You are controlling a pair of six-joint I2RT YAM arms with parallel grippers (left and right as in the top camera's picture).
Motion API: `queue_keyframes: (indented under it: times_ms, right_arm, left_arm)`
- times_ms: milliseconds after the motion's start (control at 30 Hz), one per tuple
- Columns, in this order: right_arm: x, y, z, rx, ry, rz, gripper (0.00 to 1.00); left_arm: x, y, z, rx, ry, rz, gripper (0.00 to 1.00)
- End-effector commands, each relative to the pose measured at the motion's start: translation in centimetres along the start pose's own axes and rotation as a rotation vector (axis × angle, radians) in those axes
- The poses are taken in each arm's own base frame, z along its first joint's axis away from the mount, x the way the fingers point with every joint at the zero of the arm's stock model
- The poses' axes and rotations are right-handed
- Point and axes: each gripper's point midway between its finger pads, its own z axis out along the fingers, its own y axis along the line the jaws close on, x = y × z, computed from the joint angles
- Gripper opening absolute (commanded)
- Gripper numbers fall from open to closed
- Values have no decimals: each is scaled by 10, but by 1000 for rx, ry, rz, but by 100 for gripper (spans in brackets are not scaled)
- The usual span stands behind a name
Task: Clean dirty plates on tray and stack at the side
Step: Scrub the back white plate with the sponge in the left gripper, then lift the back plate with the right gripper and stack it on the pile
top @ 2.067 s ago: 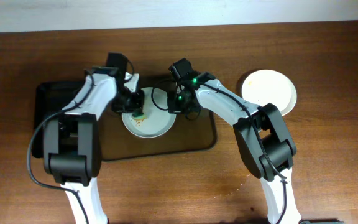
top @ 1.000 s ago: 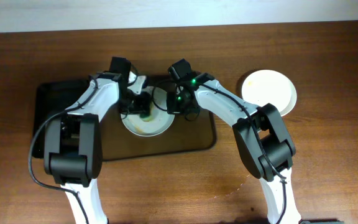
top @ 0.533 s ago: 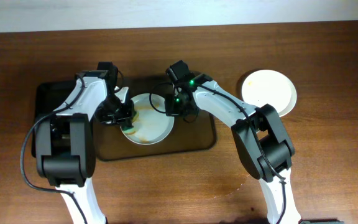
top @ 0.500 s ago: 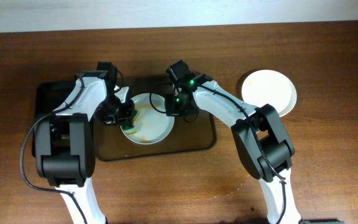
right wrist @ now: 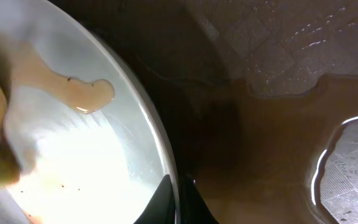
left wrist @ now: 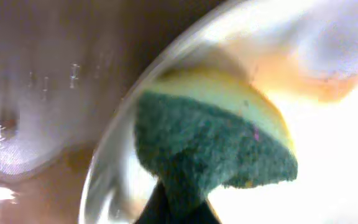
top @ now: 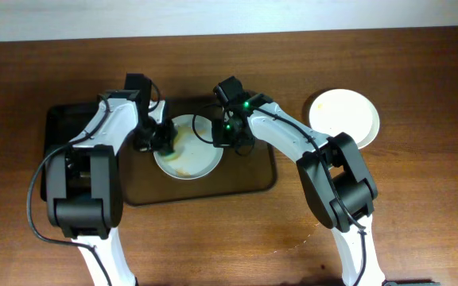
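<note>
The left gripper (top: 164, 140), clamped on the sponge (left wrist: 210, 149), has swept up the left edge of the dirty plate (top: 191, 163); sauce streaks remain, so scrubbing looks unfinished. The right gripper (top: 224, 137) pinches the opposite rim, steadying it on the tray (top: 257, 179).

overhead: left gripper (top: 164, 141) and right gripper (top: 223, 141) tips hidden under wrists at plate (top: 189, 163) rim | left wrist: sponge (left wrist: 210, 155) blurred; plate cut off | right wrist: plate cut off

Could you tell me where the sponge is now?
In the left wrist view, the sponge sits in the left pincer, on the left edge of the plate.
</note>
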Motion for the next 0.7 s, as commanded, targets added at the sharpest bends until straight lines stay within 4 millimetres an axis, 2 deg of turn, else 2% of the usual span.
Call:
queue_keyframes:
  times_ms: [0,33,100,133,167,233,300,333,400,433,467,500,567,633,667]
  right_arm:
    - [-1,-12,8,41,3,17,4]
    - [0,-11,8,35,6,17,4]
    - [1,-10,8,26,11,17,4]
    - [1,-10,8,26,11,17,4]
    - [1,-9,8,23,13,16,4]
    - [2,-9,8,20,16,13,4]
    - [5,-5,7,-2,33,2,4]
    - [7,-2,7,-23,44,-17,4]
    - [5,0,3,-53,48,-21,4]
    - [1,0,-3,-65,38,-21,4]
    - [-7,-1,-16,-77,12,-20,4]
    - [-12,-1,-25,-83,-8,-19,4]
    - [-27,1,-59,-92,-81,-66,4]
    - [-38,-7,-93,3,-176,-101,4]
    - [-42,-16,-114,115,-239,-117,4]
  left_arm:
    - [29,10,11,-37,118,-57,1]
    - [30,-2,10,35,127,-52,1]
    - [22,-55,1,356,94,59,1]
    - [13,-72,-6,462,54,88,1]
    - [1,-83,-11,525,1,112,1]
    - [-20,-83,-14,538,-74,86,1]
    - [-38,-74,-27,550,-117,29,1]
    - [-44,-72,-42,599,-129,15,1]
    - [-63,-66,-96,825,-190,-7,1]
    - [-68,-57,-110,870,-218,-17,1]
    - [-75,-39,-119,873,-251,-50,1]
    - [-76,-21,-122,865,-262,-93,1]
    - [-70,16,-109,735,-241,-202,1]
    - [-57,50,-90,555,-191,-290,1]
    - [-50,63,-81,463,-168,-294,1]
